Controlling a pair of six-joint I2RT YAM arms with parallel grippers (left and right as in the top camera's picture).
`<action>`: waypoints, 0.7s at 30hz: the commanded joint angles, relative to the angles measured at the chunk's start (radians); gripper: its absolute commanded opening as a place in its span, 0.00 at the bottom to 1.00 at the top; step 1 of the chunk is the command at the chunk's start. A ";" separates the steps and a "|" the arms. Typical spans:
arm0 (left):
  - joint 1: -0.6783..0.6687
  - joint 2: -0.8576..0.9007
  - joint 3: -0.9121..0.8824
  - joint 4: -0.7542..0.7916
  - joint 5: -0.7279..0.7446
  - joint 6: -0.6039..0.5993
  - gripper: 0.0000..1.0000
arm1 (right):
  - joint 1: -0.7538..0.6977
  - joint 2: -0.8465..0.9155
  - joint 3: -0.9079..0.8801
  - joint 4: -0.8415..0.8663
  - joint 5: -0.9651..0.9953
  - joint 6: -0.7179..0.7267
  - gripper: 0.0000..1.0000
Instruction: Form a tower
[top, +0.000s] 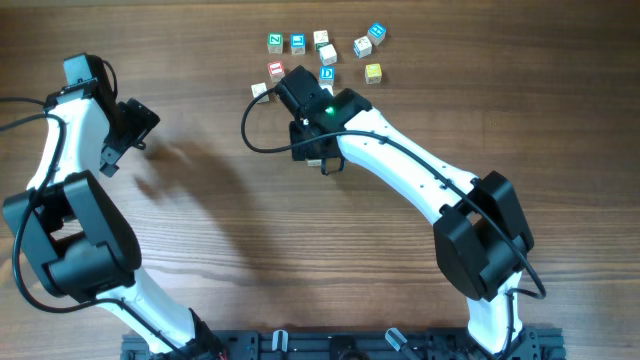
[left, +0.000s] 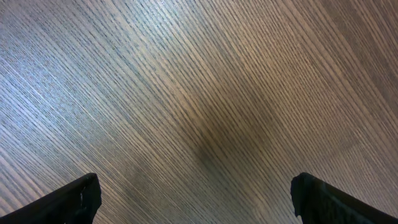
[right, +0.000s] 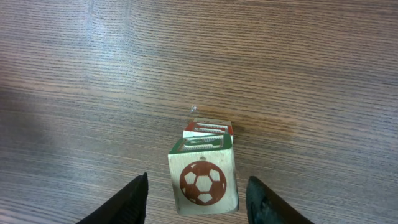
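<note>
In the right wrist view the tower (right: 202, 180) is a short stack of wooden cubes. Its top cube shows a red soccer ball on a pale face with green edges, and a red-edged cube sits beneath it. My right gripper (right: 198, 178) straddles the top cube, open, with a gap between each finger and the cube's sides. In the overhead view the right gripper (top: 320, 155) covers the stack. My left gripper (left: 196, 180) is wide open over bare wood, far to the left (top: 135, 130), holding nothing.
Several loose letter cubes lie scattered at the back of the table, among them a green one (top: 275, 42), a blue one (top: 377, 33), a yellow one (top: 373, 72) and a red one (top: 277, 69). A black cable (top: 250, 135) loops left of the right wrist.
</note>
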 joint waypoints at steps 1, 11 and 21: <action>0.003 -0.020 0.010 0.000 -0.010 -0.003 1.00 | -0.001 0.015 -0.009 -0.004 0.000 0.011 0.55; 0.003 -0.020 0.010 0.000 -0.010 -0.003 1.00 | 0.000 0.015 -0.009 -0.005 -0.022 0.046 0.37; 0.003 -0.020 0.010 0.000 -0.010 -0.003 1.00 | 0.000 0.015 -0.009 0.000 0.015 0.068 0.85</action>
